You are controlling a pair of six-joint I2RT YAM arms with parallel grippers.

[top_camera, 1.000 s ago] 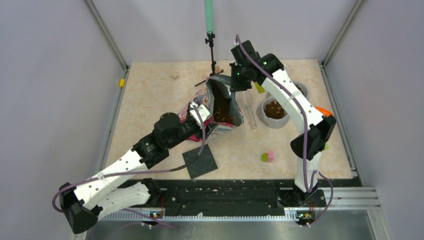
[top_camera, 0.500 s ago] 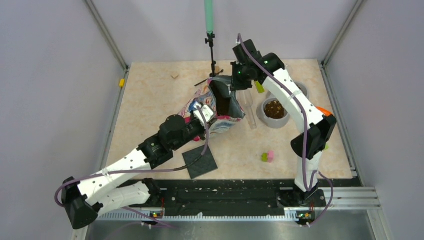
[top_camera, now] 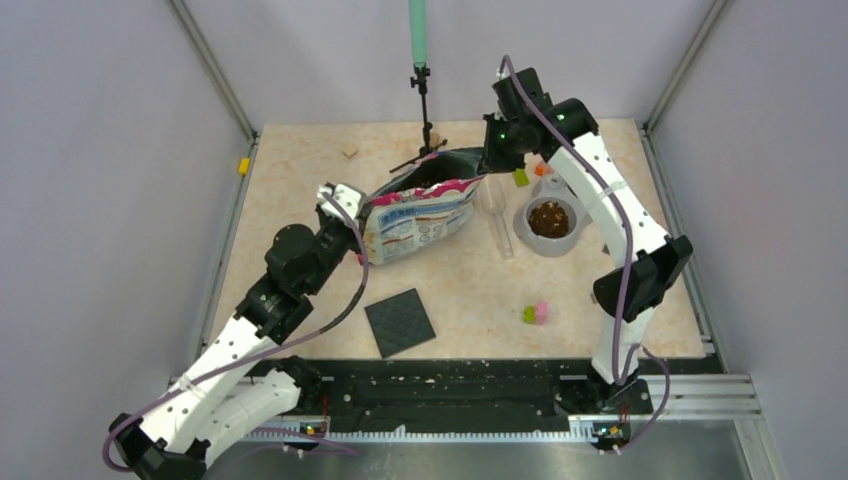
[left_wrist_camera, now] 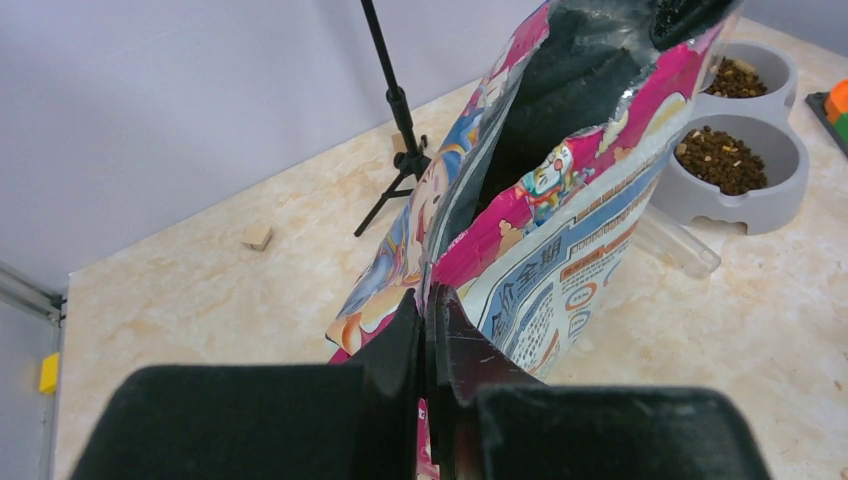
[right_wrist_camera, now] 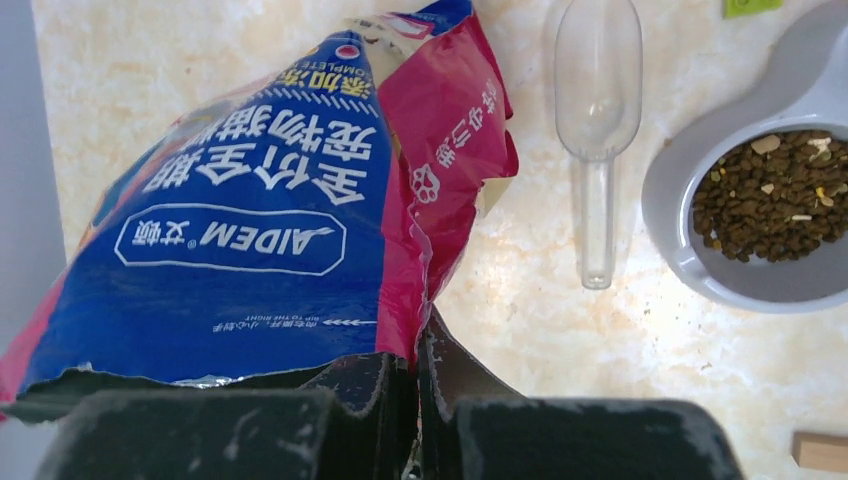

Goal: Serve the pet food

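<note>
The glossy pink-and-blue bag hangs stretched between both grippers above the table. My left gripper is shut on the bag's left side seam. Pinching the torn top edge at the right corner is my right gripper, also shut. The bag's mouth gapes open and looks dark inside; some pellets show in it. Brown pet food fills the near cup of a grey double bowl, and the far cup holds some too. The bowl lies right of the bag.
A clear plastic scoop lies between bag and bowl. A black square mat sits near the front. Small toy blocks lie front right, others behind the bowl. A black stand rises just behind the bag.
My left gripper closed on the bag's side and pulled back left. The right gripper moved up and right. The bag turned from mouth-up to stretched out sideways.
</note>
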